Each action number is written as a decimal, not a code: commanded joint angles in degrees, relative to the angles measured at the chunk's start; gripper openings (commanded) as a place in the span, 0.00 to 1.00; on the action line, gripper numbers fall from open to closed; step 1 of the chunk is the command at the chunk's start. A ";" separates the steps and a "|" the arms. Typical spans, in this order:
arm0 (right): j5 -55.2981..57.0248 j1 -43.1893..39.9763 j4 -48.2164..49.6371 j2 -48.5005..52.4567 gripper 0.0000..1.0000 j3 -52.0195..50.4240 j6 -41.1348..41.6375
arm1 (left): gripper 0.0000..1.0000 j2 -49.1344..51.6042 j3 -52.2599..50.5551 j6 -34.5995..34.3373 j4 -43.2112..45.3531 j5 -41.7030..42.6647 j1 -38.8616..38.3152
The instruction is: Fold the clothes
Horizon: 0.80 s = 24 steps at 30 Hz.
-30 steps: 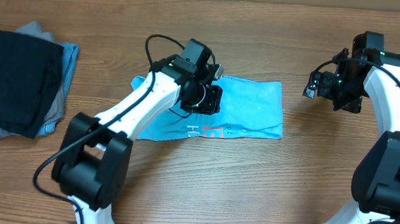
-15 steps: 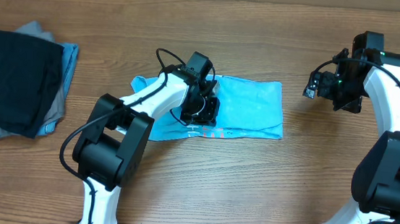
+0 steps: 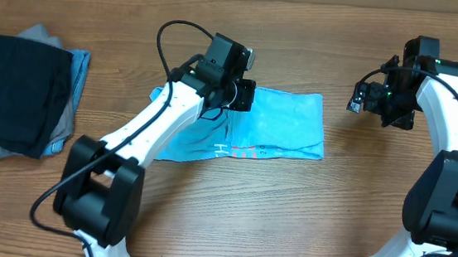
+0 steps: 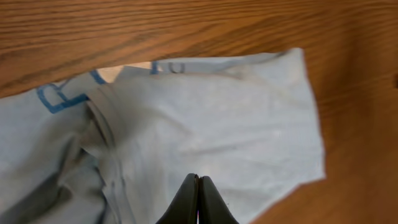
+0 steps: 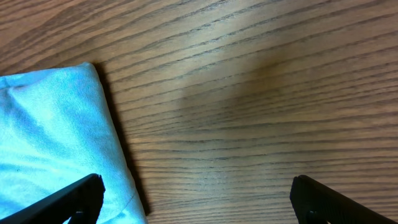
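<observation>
Over the folded sky-blue cotton T-shirt (image 3: 288, 121) the left tool (image 4: 198, 199) hangs closed, empty; the right tool (image 5: 196, 188) gapes wide, empty, beside it.

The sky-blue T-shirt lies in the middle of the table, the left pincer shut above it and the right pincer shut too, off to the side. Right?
Not quite: the right pincer is open. The right wrist view shows its fingers spread wide over the table, beside the sky-blue T-shirt. The rest holds: the T-shirt lies mid-table, with the left pincer shut above it.
</observation>
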 commanded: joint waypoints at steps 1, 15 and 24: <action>0.37 -0.04 0.28 -1.88 1.00 0.72 -0.15 | 0.04 5.46 -0.13 -0.42 1.62 -4.90 0.39; 0.37 -0.04 0.28 -1.86 1.00 0.72 -0.15 | 0.04 8.13 2.99 -1.25 0.57 -3.23 1.11; 0.37 -0.04 0.28 -1.88 1.00 0.72 -0.17 | 0.08 -3.43 13.35 -1.25 -13.31 -10.80 2.27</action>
